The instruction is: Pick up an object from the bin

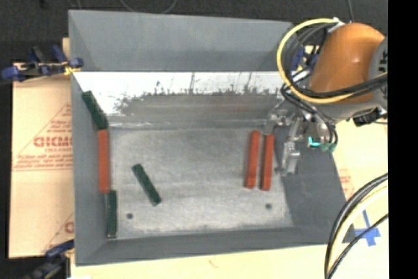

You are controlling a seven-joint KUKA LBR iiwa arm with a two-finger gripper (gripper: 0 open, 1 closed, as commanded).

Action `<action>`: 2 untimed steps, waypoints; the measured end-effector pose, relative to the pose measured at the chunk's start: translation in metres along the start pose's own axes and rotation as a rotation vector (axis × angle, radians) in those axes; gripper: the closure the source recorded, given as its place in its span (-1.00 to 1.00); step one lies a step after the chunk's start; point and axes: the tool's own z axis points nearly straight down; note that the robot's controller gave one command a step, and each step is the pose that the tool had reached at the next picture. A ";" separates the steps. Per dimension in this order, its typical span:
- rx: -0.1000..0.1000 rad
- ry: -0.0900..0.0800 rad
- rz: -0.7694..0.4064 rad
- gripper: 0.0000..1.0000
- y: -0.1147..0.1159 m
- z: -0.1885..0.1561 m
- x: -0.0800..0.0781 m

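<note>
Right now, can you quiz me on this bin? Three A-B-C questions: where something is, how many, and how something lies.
1. Where in the bin is the gripper? A) by the left wall B) by the right wall C) in the middle
2. How many red sticks lie in the bin? A) one B) three C) five
3. How does the loose green stick lie? A) flat and slanted B) standing on end C) on top of a red stick
Answers: 1 B, it hangs beside two red sticks near the right wall. 2 B, those two plus one along the left wall. 3 A, it lies flat on the floor, askew.
</note>
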 end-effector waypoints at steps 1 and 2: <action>0.003 -0.015 -0.285 -1.00 -0.006 0.106 0.078; 0.005 -0.012 -0.846 -1.00 0.022 0.105 0.091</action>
